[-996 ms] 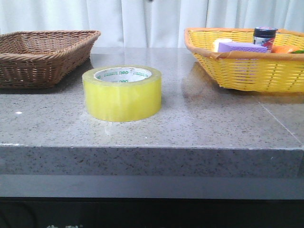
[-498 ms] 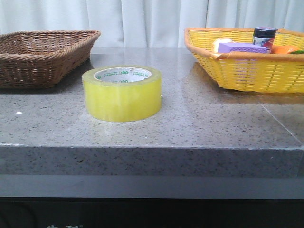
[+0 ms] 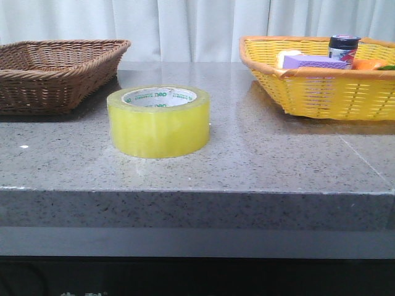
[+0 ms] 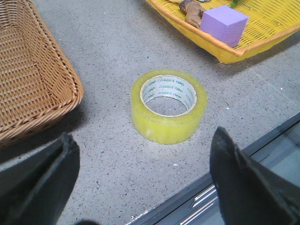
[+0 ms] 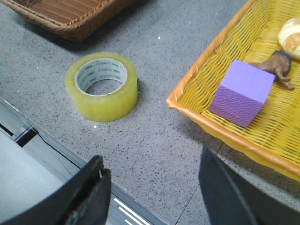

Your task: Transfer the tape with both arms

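The tape (image 3: 158, 121), a wide yellow translucent roll with a white core printed in green, lies flat on the grey stone table (image 3: 259, 166) left of centre. It also shows in the left wrist view (image 4: 168, 106) and the right wrist view (image 5: 102, 86). My left gripper (image 4: 145, 161) is open and empty, above the table's front edge, short of the roll. My right gripper (image 5: 152, 180) is open and empty, above the front edge between the roll and the yellow basket. Neither gripper shows in the front view.
A brown wicker basket (image 3: 55, 71) stands at the back left. A yellow wicker basket (image 3: 321, 86) at the back right holds a purple block (image 5: 247, 92), a dark-lidded jar (image 3: 344, 48) and other small items. The table's front edge (image 3: 197, 192) drops off below.
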`<state>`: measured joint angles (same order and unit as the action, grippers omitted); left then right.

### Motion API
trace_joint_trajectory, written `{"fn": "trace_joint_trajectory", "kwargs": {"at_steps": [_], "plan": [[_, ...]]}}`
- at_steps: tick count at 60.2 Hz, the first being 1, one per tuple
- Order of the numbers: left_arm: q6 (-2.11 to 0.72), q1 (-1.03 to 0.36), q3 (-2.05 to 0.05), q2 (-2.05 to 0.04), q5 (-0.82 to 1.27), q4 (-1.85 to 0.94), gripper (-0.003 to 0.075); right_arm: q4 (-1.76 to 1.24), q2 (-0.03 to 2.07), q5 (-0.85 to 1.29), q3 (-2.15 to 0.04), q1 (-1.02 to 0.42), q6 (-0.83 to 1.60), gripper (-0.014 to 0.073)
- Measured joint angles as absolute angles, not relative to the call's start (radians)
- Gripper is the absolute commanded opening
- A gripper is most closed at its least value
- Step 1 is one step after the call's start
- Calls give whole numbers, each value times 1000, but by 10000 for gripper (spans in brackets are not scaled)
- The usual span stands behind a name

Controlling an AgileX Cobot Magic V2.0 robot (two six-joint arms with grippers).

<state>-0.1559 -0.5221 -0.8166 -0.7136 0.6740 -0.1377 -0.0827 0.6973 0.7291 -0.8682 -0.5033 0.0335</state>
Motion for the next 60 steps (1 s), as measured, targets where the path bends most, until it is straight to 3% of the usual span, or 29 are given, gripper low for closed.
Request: {"fn": "trace_joint_trajectory", "kwargs": {"at_steps": [33,60], "plan": [[-156,-522,-817,-729,674,-138,566,-83,663,758,-868,-503,34,445],[-262,-576,-1055,-1050,760,-138,566,-83,663,759,-868,-503,34,445]]}}
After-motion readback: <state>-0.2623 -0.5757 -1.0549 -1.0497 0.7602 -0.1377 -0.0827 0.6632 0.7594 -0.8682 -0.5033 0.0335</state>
